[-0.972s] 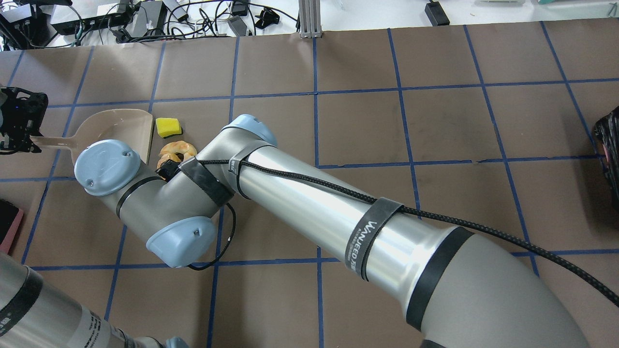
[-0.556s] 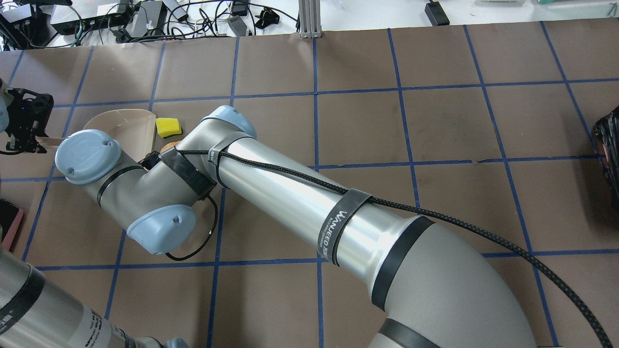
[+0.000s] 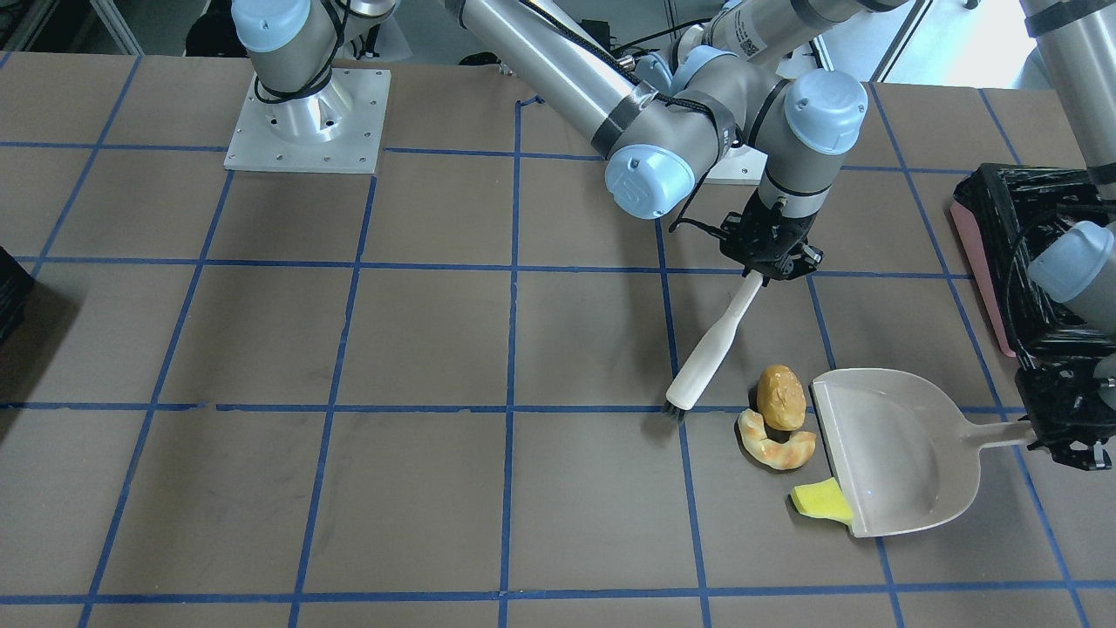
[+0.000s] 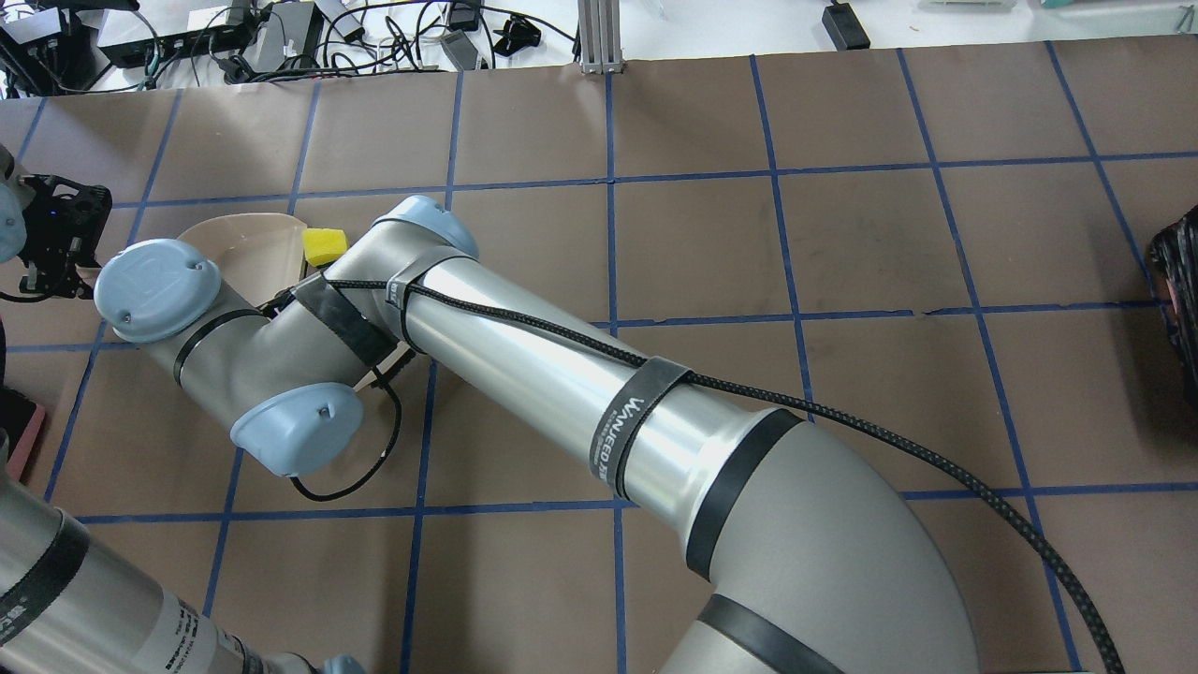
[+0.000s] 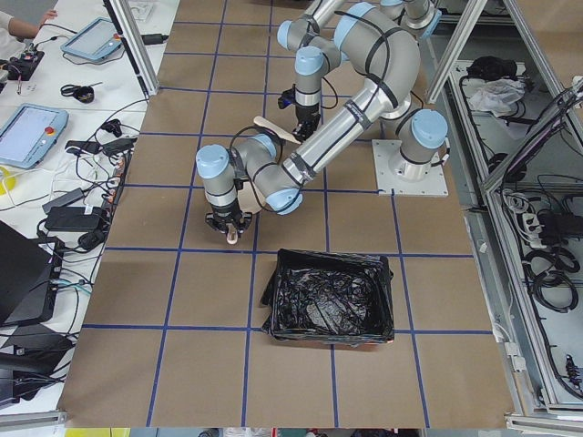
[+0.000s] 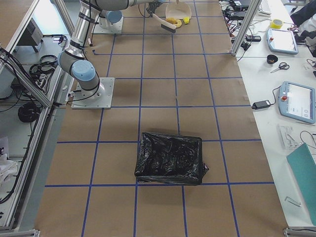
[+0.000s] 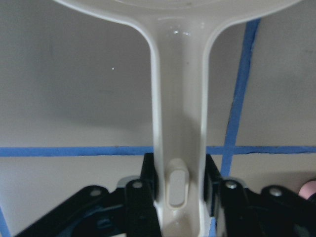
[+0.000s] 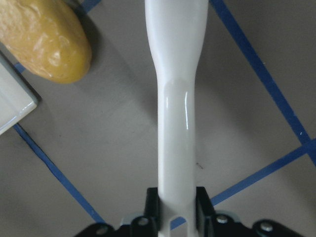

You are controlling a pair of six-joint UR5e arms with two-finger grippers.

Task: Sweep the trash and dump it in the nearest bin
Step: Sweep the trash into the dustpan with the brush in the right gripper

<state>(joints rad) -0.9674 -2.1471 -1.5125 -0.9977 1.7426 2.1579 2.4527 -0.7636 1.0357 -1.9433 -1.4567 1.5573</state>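
The trash lies together in the front-facing view: a golden-brown lump [image 3: 780, 397], a tan crescent [image 3: 774, 447] and a yellow sponge wedge [image 3: 821, 501] that touches the lip of the white dustpan [image 3: 898, 462]. My left gripper [image 3: 1046, 433] is shut on the dustpan's handle [image 7: 177, 123]. My right gripper [image 3: 767, 266] is shut on the white brush handle [image 8: 176, 98]. The brush's [image 3: 711, 349] dark bristles rest on the table just left of the trash. The lump [image 8: 44, 39] shows beside the brush in the right wrist view. The pink-sided bin [image 3: 1016, 253] with its black bag stands behind the left arm.
The right arm reaches across the table and, in the overhead view, hides most of the trash except the sponge [image 4: 325, 245]. A second dark bag-lined box [image 6: 170, 158] stands at the table's far right end. Cables and devices lie beyond the table's far edge.
The right arm's wrist swung left and farther over the trash, covering the crescent in the overhead view. The left gripper and dustpan shifted slightly right, toward the sponge.
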